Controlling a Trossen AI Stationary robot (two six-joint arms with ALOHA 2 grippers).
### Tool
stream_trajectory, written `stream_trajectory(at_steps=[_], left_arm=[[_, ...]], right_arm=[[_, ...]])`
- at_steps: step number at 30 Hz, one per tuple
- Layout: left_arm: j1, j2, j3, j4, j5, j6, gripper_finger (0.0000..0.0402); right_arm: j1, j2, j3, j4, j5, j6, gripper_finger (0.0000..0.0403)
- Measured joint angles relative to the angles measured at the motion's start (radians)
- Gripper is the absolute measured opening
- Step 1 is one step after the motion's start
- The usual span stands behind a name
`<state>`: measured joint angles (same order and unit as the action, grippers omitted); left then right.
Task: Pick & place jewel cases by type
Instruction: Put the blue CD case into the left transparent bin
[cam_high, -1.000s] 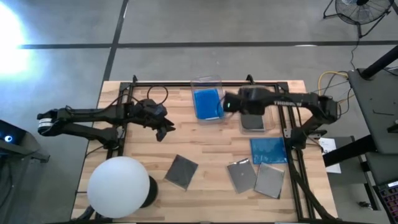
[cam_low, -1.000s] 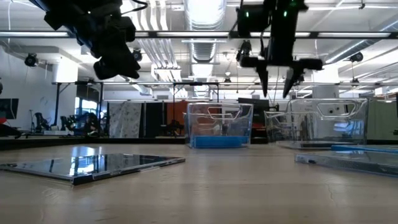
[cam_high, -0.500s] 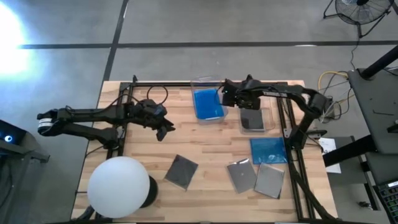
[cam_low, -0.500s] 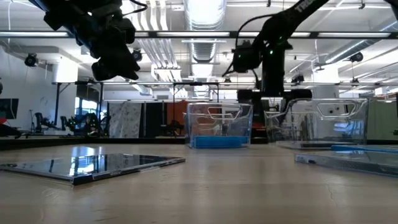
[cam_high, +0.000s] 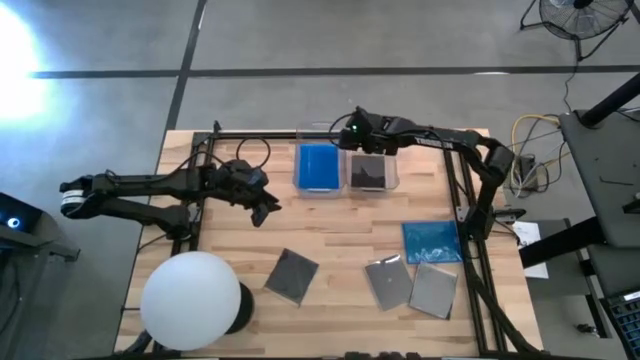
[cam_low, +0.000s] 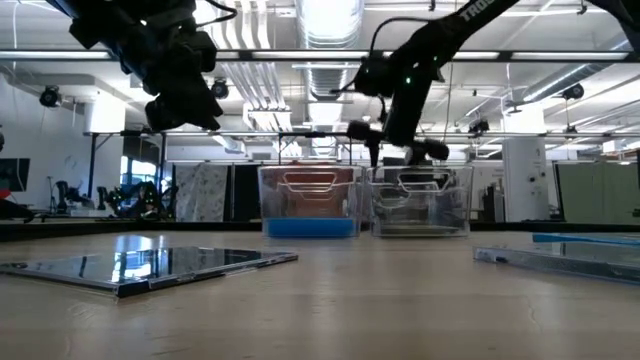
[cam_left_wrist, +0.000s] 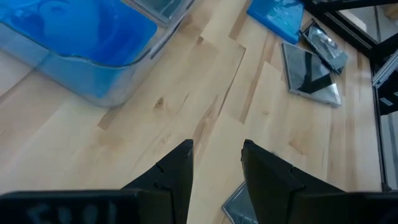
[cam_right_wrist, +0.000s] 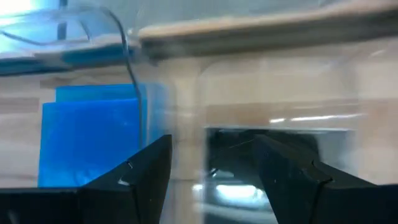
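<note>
your right gripper (cam_high: 352, 127) hangs over the far edge of the table, above the seam where two clear bins meet, and its two dark fingers (cam_right_wrist: 144, 171) stand apart with nothing between them. seen through its wrist camera, the bin walls fill the view, blue on one side and dark on the other. your left gripper (cam_high: 268, 208) waits over the left half of the table, raised above the wood, its fingers (cam_left_wrist: 177, 169) also apart and empty; from table height it shows as a dark shape high up (cam_low: 185, 95). the two bins sit side by side and touching at the far middle of the table (cam_high: 340, 225). the left bin (cam_high: 319, 167) holds bright blue jewel cases (cam_high: 318, 166), how many you cannot tell from above. the right bin (cam_high: 371, 172) holds a dark grey jewel case (cam_high: 370, 174). in the low view both bins stand upright beyond the wood, the blue layer flat on the floor of the left one (cam_low: 308, 227). four cases lie loose on the near part of the table. one blue case (cam_high: 432, 241) lies flat toward the right edge. just nearer than it, two grey cases lie close beside each other, one darker (cam_high: 388, 282) and one lighter (cam_high: 433, 289). another dark grey case (cam_high: 292, 275) lies alone, turned at an angle, near the middle front. a white globe-shaped object (cam_high: 191, 292) covers the near left corner.
</note>
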<state>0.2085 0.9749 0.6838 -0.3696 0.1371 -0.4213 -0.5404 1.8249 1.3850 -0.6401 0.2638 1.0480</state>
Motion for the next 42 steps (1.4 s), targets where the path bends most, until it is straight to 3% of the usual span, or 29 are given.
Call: stream_trajectory(at_steps=[7,12,16,21,27,31,35,42], left_arm=[[0.0,0.0,0.0,-0.006,0.0,0.009,0.0117],[0.001,0.0,0.0,-0.006,0.0,0.028,0.0117],[0.001,0.001,0.0,-0.005,0.0,0.043,0.0117],[0.002,0.001,0.0,-0.005,0.0,0.062,0.0117],[0.002,0.001,-0.001,-0.004,0.0,0.062,0.0117],[0.002,0.001,-0.002,-0.004,0.002,0.059,0.0117],[0.003,0.001,-0.002,-0.005,0.003,0.044,0.0117],[0.003,0.001,-0.002,-0.005,0.003,0.026,0.0117]], right_arm=[[0.11,-0.133,0.085,-0.412,-0.008,-0.096,0.0219],[0.284,-0.222,0.06,-0.715,-0.246,-0.081,0.0219],[0.467,-0.264,-0.031,-0.78,-0.338,0.099,0.0219],[0.655,-0.265,-0.196,-0.685,-0.328,0.421,0.0219],[0.695,-0.265,-0.435,-0.477,-0.23,0.702,0.0219],[0.695,-0.263,-0.549,-0.252,-0.208,0.771,0.0219],[0.697,-0.254,-0.599,-0.162,-0.159,0.859,0.0219],[0.679,-0.243,-0.582,0.018,-0.045,0.775,0.0219]])
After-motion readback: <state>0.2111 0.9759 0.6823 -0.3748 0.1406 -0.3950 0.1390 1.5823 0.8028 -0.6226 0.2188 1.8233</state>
